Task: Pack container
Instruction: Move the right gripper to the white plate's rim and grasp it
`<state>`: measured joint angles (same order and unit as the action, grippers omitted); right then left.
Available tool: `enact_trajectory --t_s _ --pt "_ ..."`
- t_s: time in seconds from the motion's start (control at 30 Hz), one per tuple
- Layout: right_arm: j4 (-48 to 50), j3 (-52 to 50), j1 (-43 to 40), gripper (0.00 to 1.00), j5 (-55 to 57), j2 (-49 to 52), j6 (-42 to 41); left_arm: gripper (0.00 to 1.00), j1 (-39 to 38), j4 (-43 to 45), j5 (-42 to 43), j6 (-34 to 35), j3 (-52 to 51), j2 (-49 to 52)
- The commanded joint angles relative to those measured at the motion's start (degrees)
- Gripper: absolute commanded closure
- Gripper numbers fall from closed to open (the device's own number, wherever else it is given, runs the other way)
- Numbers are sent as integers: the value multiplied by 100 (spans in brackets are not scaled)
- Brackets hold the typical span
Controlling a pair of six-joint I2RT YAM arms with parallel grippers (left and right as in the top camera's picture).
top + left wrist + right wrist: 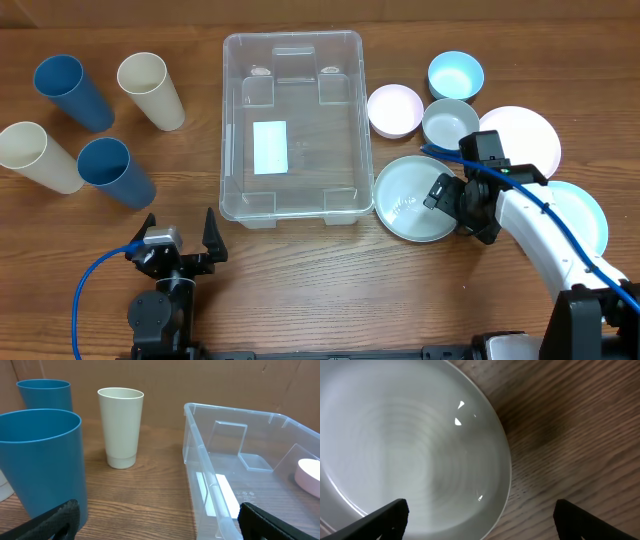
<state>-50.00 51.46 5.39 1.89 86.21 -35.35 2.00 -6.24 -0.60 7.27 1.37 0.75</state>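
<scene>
1. The container is sitting in the middle of the bench, its long sides running away from the arms. A white label is showing on its bottom.
2. To its left four cups are standing upright. A blue cup and a cream cup are at the back. A second cream cup and a second blue cup are nearer the front.
3. To its right a pink bowl is resting just beside the container's wall. A light blue bowl and a grey bowl are sitting just to the right of it.
4. A pale pink plate is lying further right. A light blue plate is lying partly under the right arm.
5. A grey plate is lying just beside the container's near right corner.
6. The left arm is waiting at the front edge of the bench. The left arm's jaws are gaping wide, holding nothing, and facing the cups and the container's near left corner.
7. The right arm's jaws are hanging low over the grey plate's right edge. They are spread wide with the rim lying between them, and they are not gripping it.
</scene>
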Motion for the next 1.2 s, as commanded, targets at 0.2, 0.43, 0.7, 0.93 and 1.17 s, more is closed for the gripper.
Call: enact_trajectory --t_s 0.2,0.43,0.7,0.93,1.17 --pt "909 -737 11 18 11 -9 -68 0 33 2 63 -87 -20 -48" --pt "1198 -920 11 47 -68 -4 -70 0 33 2 63 -87 -20 -48" --pt "1248 -920 11 96 -57 -4 -70 0 33 2 63 -85 -20 -48" --pt "1246 -918 11 96 -46 -4 -68 0 33 2 63 -85 -20 -48" --pt "868 -643 11 96 -44 -144 -24 0 33 2 63 -87 -20 -48"
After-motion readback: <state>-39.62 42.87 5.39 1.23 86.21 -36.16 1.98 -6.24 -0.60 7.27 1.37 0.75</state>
